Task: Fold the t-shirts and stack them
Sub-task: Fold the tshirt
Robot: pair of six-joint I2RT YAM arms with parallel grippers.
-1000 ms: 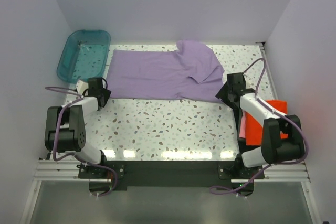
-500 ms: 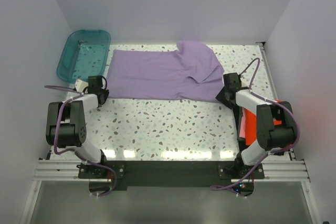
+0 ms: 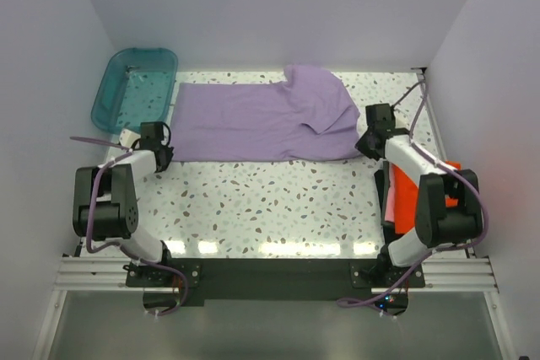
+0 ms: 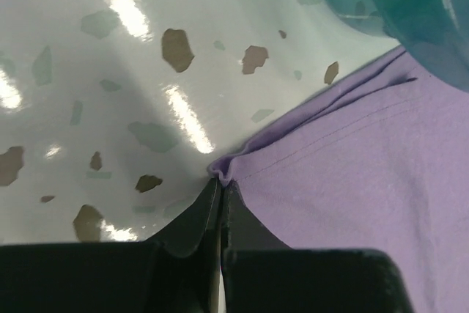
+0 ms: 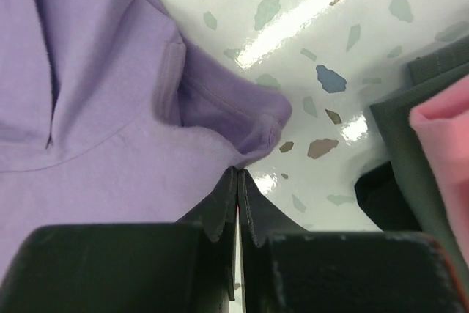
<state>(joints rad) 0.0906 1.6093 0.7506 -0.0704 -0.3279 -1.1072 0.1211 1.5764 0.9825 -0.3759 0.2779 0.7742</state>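
Purple t-shirt [image 3: 261, 120], from above: spread flat on the far half of the worktop [image 3: 278, 200], long axis running left to right. Hem end toward the teal tub [image 3: 135, 86] at the far left, sleeve end toward the right, one sleeve flopped over at the far edge. Left hand [image 3: 166, 155] at the near left corner, right hand [image 3: 363, 149] at the near right corner, well apart. Likely placed so as to lift the near edge evenly and carry it over for a lengthwise fold. Orange t-shirt [image 3: 409, 204] already folded at the right edge beside the right arm, partly hidden by it, probably parked there as the base of the stack.

From the left wrist: fingertips pressed together on the very corner of the hem, cloth bunched into a small peak at the pinch. Tub wall just beyond the shirt's far edge.

From the right wrist: fingertips likewise clamped tight on the near edge, just beside the sleeve cuff, which curls over on itself.
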